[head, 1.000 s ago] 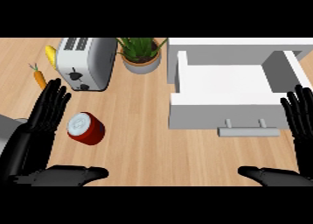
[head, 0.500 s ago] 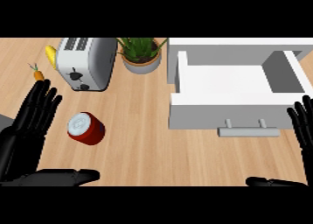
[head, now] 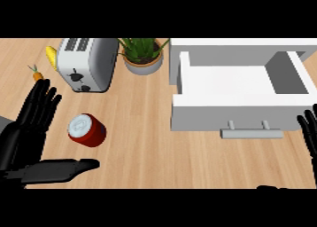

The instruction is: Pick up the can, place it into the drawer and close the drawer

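Over the last second the left hand has slid outward and toward the lower left of the head view, fingers straight, thumb swung out low beneath the red can. The can has not shifted: it lies on the worktop just right of the left fingers, apart from them, pale top showing. The right hand has drawn back toward the right edge; now only its straight fingers show beside the drawer front.

Reading: no grasp begun. The left hand is spread wide and holds nothing; fingers and thumb bracket the can, which looks like a set-up for closing round it.

The white drawer stands pulled out, inside bare, handle facing the robot, well right of the can.

Toaster, potted plant and carrot lie beyond, not in the way.
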Motion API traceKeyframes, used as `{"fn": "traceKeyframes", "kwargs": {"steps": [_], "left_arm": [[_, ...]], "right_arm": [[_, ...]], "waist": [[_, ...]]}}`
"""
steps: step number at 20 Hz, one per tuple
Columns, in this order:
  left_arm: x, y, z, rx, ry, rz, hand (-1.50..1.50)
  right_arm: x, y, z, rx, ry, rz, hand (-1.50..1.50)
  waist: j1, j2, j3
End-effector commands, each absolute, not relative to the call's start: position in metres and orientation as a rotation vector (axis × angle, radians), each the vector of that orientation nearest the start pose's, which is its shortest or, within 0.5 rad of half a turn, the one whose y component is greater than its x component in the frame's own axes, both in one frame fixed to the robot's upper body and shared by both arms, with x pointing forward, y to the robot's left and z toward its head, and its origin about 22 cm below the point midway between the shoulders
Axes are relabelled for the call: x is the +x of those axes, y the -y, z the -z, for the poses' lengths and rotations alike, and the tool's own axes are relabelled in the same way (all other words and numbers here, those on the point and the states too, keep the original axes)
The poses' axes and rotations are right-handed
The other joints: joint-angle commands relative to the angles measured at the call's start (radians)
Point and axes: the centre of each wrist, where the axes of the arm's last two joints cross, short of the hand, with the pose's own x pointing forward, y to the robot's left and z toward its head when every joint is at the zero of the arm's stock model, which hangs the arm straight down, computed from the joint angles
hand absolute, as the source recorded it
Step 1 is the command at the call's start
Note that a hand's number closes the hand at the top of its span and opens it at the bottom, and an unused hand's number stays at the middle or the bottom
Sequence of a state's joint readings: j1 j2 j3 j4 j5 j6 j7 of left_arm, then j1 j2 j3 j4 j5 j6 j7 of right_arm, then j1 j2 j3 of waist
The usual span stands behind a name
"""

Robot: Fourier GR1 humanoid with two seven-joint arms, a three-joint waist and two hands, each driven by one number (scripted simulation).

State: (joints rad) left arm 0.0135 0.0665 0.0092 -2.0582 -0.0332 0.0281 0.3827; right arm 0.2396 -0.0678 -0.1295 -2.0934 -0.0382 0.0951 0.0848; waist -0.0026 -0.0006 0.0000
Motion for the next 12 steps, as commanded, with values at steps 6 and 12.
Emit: {"fn": "traceKeyframes", "kwargs": {"steps": [6, 12], "left_arm": [[0.228, -0.252, -0.061, 0.120, 1.645, 0.023, -1.50], [0.217, -0.256, -0.050, 0.123, 1.651, 0.006, -1.50]], "right_arm": [[0.153, 0.311, -0.066, -0.169, 1.767, -0.023, -1.50], [0.171, 0.286, -0.075, -0.172, 1.781, -0.017, -1.50]], "waist": [[-0.003, 0.000, 0.000], [0.003, 0.000, 0.000]]}}
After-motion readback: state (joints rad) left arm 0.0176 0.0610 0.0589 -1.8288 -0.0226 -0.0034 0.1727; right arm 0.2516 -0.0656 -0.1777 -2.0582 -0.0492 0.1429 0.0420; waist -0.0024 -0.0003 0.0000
